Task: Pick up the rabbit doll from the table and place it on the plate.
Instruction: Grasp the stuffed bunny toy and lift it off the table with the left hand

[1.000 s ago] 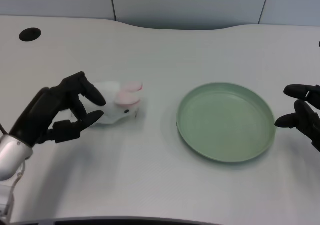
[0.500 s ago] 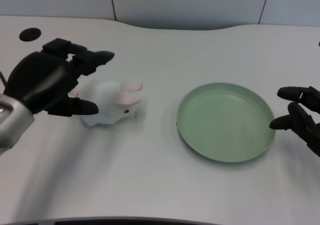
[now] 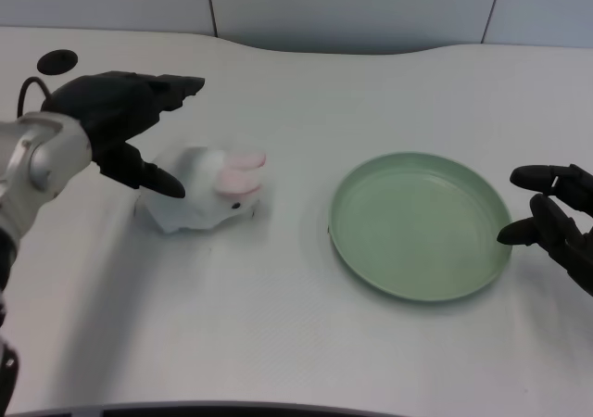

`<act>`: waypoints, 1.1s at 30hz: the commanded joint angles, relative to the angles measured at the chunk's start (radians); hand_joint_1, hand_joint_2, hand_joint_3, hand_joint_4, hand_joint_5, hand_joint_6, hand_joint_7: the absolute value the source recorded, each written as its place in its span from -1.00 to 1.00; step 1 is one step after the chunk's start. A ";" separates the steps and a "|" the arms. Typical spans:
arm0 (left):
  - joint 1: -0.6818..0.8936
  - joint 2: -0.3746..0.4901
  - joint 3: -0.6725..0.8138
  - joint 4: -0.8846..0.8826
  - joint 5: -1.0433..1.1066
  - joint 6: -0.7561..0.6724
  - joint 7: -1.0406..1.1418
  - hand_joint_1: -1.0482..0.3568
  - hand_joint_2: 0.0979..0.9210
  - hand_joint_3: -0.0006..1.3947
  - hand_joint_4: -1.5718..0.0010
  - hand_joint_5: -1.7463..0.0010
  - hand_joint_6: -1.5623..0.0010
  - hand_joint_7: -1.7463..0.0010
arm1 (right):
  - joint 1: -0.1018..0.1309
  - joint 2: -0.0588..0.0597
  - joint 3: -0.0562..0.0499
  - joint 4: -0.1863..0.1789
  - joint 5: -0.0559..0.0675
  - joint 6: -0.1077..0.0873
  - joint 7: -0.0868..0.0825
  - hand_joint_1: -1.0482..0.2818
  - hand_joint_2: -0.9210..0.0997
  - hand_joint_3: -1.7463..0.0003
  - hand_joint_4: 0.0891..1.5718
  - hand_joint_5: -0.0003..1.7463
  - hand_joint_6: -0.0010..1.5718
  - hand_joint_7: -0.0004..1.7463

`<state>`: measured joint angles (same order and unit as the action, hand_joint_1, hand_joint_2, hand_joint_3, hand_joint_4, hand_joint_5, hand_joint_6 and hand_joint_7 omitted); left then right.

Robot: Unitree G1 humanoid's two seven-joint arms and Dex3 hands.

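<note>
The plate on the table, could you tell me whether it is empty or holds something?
Empty. The green plate shows only its bare inside; the rabbit doll lies on the table to its left.

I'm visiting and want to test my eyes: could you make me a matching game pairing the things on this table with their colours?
Things:
1. rabbit doll
2. plate
3. left robot hand
4. table

Colours:
A. black
B. plain white
C. white with pink ears
D. green

Pairs: 1-C, 2-D, 3-A, 4-B
</note>
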<state>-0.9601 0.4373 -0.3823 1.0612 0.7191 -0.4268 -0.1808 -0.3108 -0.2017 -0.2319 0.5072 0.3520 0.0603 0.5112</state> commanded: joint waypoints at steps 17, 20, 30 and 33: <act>-0.140 -0.182 -0.182 0.287 0.050 0.233 -0.044 -0.97 0.88 -1.00 0.95 0.94 0.89 0.97 | 0.084 0.001 -0.013 -0.112 0.033 0.029 0.021 0.06 -1.00 0.39 -0.87 0.75 -0.73 0.32; -0.123 -0.202 -0.178 0.295 0.038 0.254 -0.052 -0.95 0.84 -1.00 0.93 0.93 0.85 0.96 | 0.096 0.005 -0.017 -0.122 0.045 0.023 0.033 0.09 -1.00 0.37 -0.86 0.78 -0.72 0.33; -0.100 -0.221 -0.263 0.312 0.104 0.300 -0.018 -0.89 0.80 -0.99 0.98 0.97 0.91 1.00 | 0.132 0.011 -0.017 -0.165 0.073 0.035 0.038 0.07 -1.00 0.37 -0.86 0.79 -0.72 0.35; -0.085 -0.221 -0.282 0.314 0.117 0.296 0.027 -0.83 0.75 -1.00 0.92 0.95 0.89 0.98 | 0.140 0.007 -0.018 -0.171 0.079 0.039 0.047 0.06 -1.00 0.36 -0.88 0.78 -0.72 0.36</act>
<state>-1.0773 0.2108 -0.6529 1.3626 0.8231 -0.1354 -0.1695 -0.1866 -0.1878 -0.2348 0.3511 0.4153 0.0918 0.5558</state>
